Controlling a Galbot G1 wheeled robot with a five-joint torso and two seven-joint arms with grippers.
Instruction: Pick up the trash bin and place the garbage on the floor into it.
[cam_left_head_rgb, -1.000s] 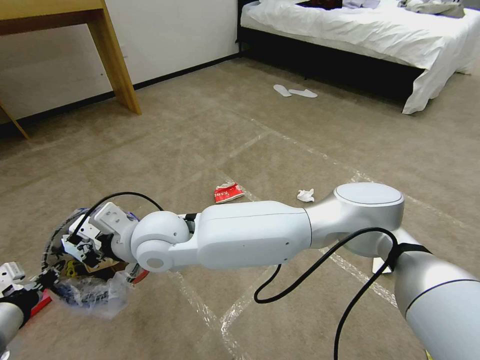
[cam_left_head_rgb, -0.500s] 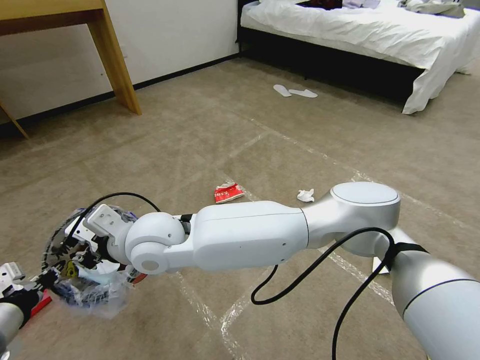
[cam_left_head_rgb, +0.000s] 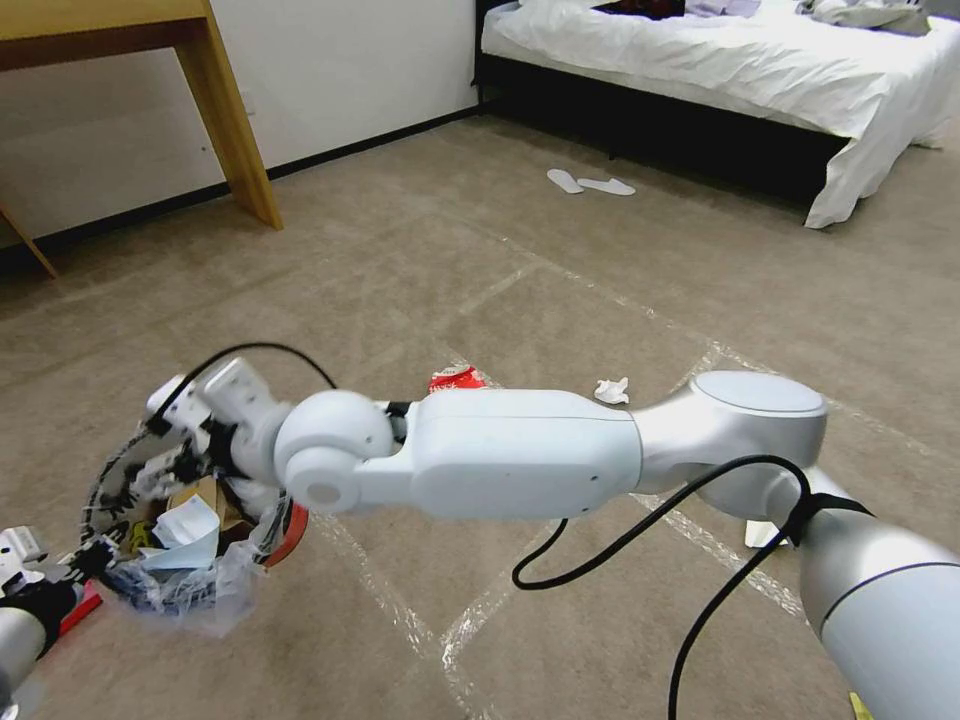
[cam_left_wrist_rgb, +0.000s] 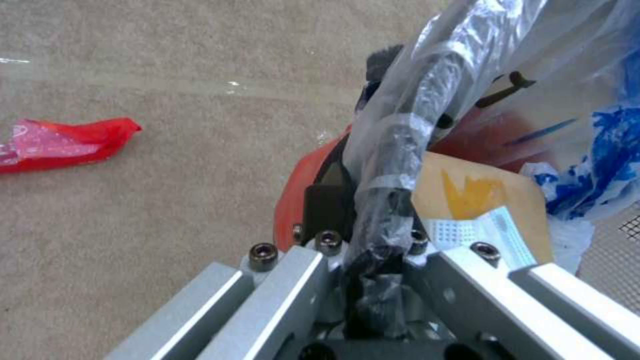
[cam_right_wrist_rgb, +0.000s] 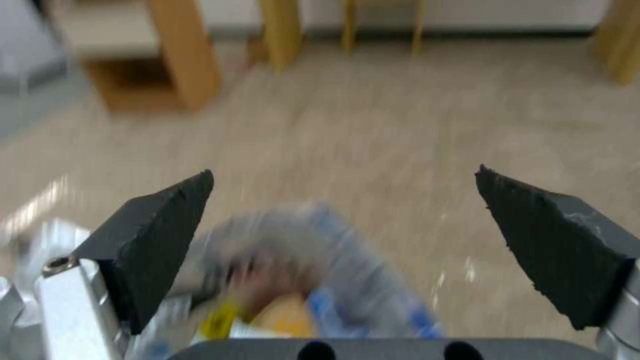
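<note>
My left gripper (cam_left_wrist_rgb: 363, 260) is clamped on the bag-covered rim of the small round red trash bin (cam_left_head_rgb: 285, 535). My right gripper (cam_right_wrist_rgb: 347, 250) hangs above its mouth, spread wide and holding nothing.

Floor (cam_left_head_rgb: 420, 260): matt short-pile carpet, crossed by glossy clear tape lines. Trash bin (cam_left_head_rgb: 290, 528): smooth red plastic, lined with thin, crinkled, shiny clear film; paper and card scraps inside. Left pincer (cam_left_wrist_rgb: 373, 260): brushed bare metal blocks with dark screw heads, clamped on the film-wrapped rim. Right pincer (cam_right_wrist_rgb: 343, 240): rough matt black rubber-like pads on metal, spread apart. Right arm shell: smooth satin plastic. Red wrapper (cam_left_wrist_rgb: 60, 145): glossy film.
</note>
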